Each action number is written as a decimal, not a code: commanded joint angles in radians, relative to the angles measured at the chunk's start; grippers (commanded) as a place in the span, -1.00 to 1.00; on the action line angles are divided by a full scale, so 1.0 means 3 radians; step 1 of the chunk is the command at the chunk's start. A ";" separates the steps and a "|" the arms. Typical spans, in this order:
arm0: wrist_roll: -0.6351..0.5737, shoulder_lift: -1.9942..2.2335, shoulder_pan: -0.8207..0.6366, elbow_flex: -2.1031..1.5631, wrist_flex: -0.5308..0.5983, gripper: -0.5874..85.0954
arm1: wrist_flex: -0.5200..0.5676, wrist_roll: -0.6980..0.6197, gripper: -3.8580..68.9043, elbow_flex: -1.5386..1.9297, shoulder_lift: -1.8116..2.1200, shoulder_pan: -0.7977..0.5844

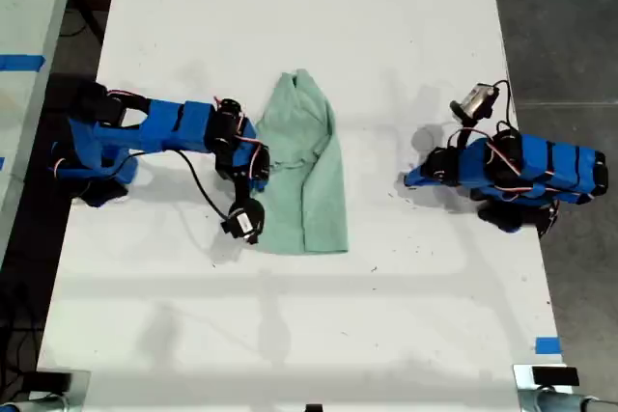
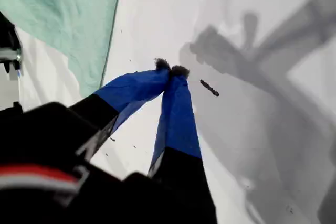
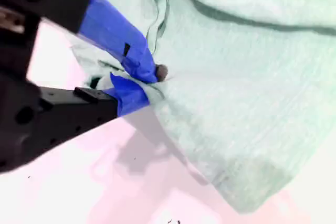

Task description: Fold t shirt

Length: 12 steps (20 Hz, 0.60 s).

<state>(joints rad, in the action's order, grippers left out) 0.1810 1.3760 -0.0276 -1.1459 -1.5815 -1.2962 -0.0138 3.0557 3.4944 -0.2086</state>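
You've got the t shirt (image 1: 307,173) lying mid-table, folded into a long narrow strip w/ wrinkles and layered edges, pale mint on the white table (image 1: 386,26). My second gripper (image 3: 149,80) is right at its edge: in the second wrist view the blue-taped fingers (image 3: 113,30) are pinched down on a bunched fold of the fabric, tips nearly meeting w/ cloth between them, so it has hold of the shirt's edge. In the exterior view that's the arm at the exterior view's left, its gripper (image 1: 259,169) touching the shirt's side nearest that arm, approx halfway along the strip; the rest of the shirt spreads away from the jaws, flat on the table. My first gripper (image 2: 170,69) is fully closed, tips touching, nothing between them; it hangs over bare table. In the first wrist view the t shirt (image 2: 68,19) sits off to one side of those tips, apart from them, no contact. In the exterior view that's the arm at the exterior view's right, folded back on itself, its gripper (image 1: 413,180) pointing toward the shirt but well apart from it, w/ open table between. Blue tape marks (image 1: 547,344) sit near the table's edge, far from both grippers.
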 commanded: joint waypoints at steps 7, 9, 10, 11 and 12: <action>-0.0665 -0.0486 -0.0082 0.0593 0.1094 -0.67 | -0.0031 -0.0056 -0.88 0.0148 0.0051 0.0026; -0.0680 -0.0476 -0.0107 0.0598 0.1278 -0.37 | -0.0031 -0.0056 -0.88 0.0148 0.0051 0.0031; -0.0654 -0.0435 -0.0118 0.0598 0.1309 -0.37 | -0.0031 -0.0056 -0.88 0.0148 0.0051 0.0031; -0.0619 -0.0378 -0.0123 0.0598 0.1340 -0.38 | -0.0031 -0.0056 -0.88 0.0148 0.0051 0.0031; -0.0608 -0.0312 -0.0123 0.0593 0.1396 -0.38 | -0.0031 -0.0056 -0.88 0.0148 0.0051 0.0036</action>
<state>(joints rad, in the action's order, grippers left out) -0.0107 1.2118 -0.0491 -1.0232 -1.2026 -1.2962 -0.0138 3.0557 3.4944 -0.2086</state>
